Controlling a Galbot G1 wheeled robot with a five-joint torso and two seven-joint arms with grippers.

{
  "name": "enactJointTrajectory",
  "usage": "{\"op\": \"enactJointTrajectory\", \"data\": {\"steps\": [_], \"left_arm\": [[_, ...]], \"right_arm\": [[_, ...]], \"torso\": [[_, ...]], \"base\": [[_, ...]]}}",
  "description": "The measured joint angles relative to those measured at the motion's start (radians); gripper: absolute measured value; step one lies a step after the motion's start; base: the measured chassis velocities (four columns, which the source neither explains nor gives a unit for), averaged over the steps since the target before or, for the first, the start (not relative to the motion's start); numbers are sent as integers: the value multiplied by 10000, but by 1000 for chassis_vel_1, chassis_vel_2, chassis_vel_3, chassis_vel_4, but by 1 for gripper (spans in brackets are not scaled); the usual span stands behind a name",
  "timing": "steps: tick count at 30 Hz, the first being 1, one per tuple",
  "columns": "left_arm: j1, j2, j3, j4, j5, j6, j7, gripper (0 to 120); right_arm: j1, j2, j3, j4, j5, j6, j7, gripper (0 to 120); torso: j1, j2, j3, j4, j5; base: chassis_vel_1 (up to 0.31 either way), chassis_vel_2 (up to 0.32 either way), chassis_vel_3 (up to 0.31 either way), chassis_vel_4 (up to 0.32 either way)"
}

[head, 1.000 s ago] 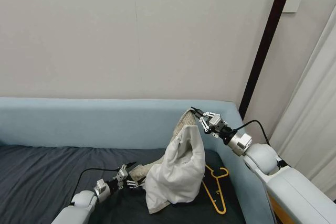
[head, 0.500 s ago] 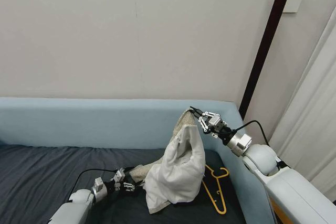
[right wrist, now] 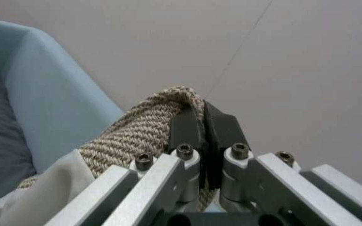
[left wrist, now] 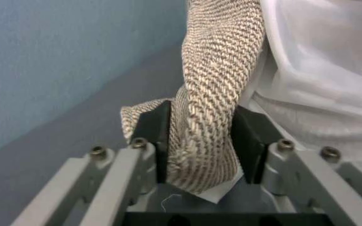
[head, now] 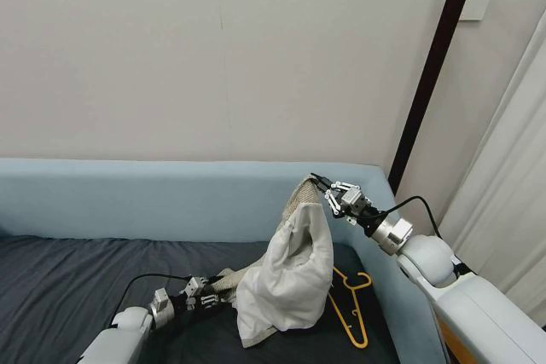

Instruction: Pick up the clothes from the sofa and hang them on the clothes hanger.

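Clothes [head: 290, 274] dangle over the sofa [head: 77, 283], lower woven edge between the closing fingers of the left tool [head: 207, 292] nearest us. Farther back the right tool [head: 322, 187] clamps the top high; easing both grips apart should open it for the yellow hanger [head: 352, 309].

The right arm reaches up from the lower right with its elbow bent and wrist angled inward. The right hand [head: 328, 192] is raised high, its fingers [right wrist: 184, 125] pressed together on a fold of the garment [head: 290, 279]. The left arm stretches forward low on the left, and the left hand [head: 198, 289] has its two pads [left wrist: 152, 136] closing on either side of a woven strip of the same garment.
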Motion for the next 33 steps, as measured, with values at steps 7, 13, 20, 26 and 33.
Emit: {"op": "enactJointTrajectory", "data": {"steps": [7,13,20,26,33], "left_arm": [[270,358,-307,-1364,-693,-47,8,5],[282,920,-586,-2861,-2224,0,-75,1],[-150,2088,-591,-5128,-3984,383,-2781,1],[369,3138,-842,-7985,-4734,905,-4539,1],[3994,3104,-1177,-9400,-3291,394,-3736,1]], "right_arm": [[42,-135,34,-202,-67,-441,795,0],[364,-321,-262,-182,794,-1281,2241,0],[1772,-440,-741,-517,2225,-1944,2744,0],[2922,-323,-809,-355,2768,-2217,3049,0],[699,-576,-551,685,1599,-2015,3129,0]], "torso": [[0,0,1,-1,-2],[0,0,1,-3,1],[0,0,2,2,-1],[1,1,-2,-3,3],[-2,2,-2,7,-2]], "base": [[0,0,0,0],[0,0,0,0],[0,0,0,0],[0,0,0,0],[0,0,0,0]]}}
